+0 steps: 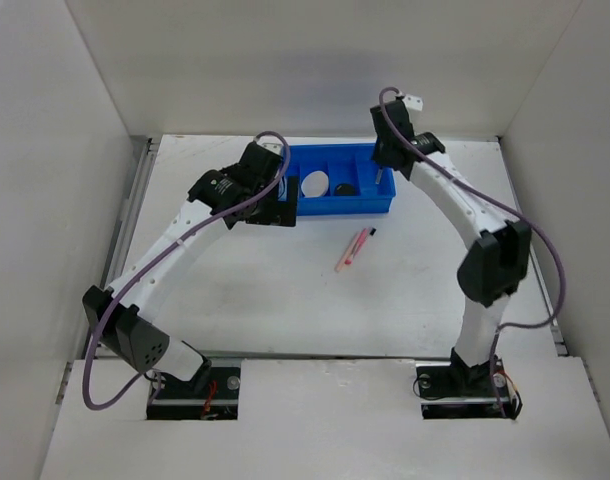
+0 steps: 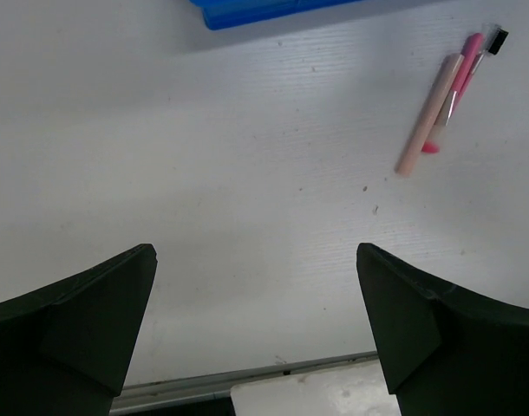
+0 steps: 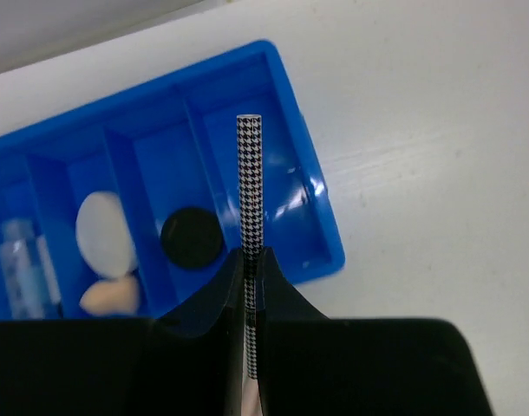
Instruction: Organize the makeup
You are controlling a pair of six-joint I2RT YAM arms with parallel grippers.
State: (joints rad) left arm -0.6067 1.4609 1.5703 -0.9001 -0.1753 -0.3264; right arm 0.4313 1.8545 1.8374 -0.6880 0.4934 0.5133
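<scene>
The silver-black tube (image 3: 249, 182), slim and houndstooth-checked, points into the right-end compartment of the blue tray (image 3: 321, 221), pinched low by the right gripper (image 3: 250, 260). Careful here: those glossy plastic walls could bounce a crooked drop onto the round black compact (image 3: 192, 240) next door. The left gripper (image 2: 256, 260) hangs spread wide over the bench (image 2: 247, 173), with the thin pencils (image 2: 442, 100) lying loose nearby.

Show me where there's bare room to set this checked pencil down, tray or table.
Free for the checked pencil: the tray's end compartment, between the black compact and the tray's right wall; also the table between the pink pencils and the arm bases. Crowded: the puff and sponge share one compartment, next to the bottle.
</scene>
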